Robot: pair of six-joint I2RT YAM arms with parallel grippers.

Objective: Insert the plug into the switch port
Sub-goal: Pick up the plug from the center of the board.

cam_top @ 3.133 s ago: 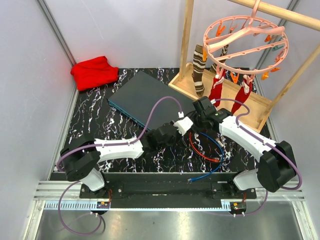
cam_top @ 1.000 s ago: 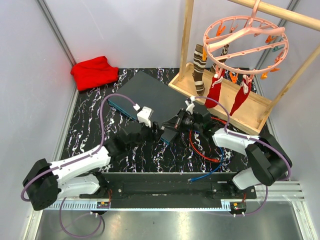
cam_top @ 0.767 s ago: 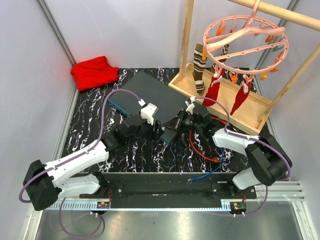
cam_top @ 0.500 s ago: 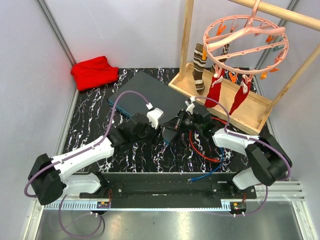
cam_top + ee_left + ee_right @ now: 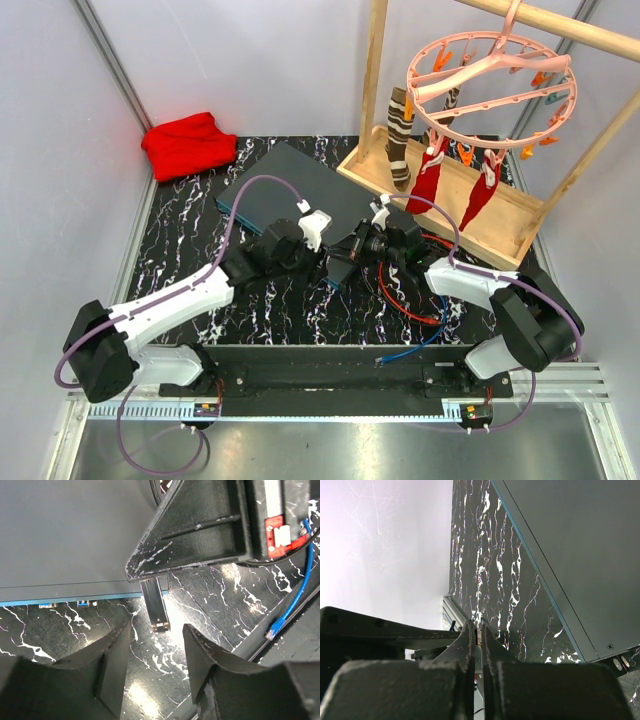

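Small silver plug (image 5: 478, 637) pinched in closed right hand (image 5: 478, 630), near teal front edge of flat dark grey switch (image 5: 290, 185). Beside it, left hand (image 5: 157, 640) open.

Flat dark grey switch (image 5: 300, 175), teal-edged, lies diagonally.

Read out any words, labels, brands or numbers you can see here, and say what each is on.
None can be read.
The switch shows a plain grey top; any marks by its sockets are too small.
The red part on the right gripper and the plug it holds show no legible print.
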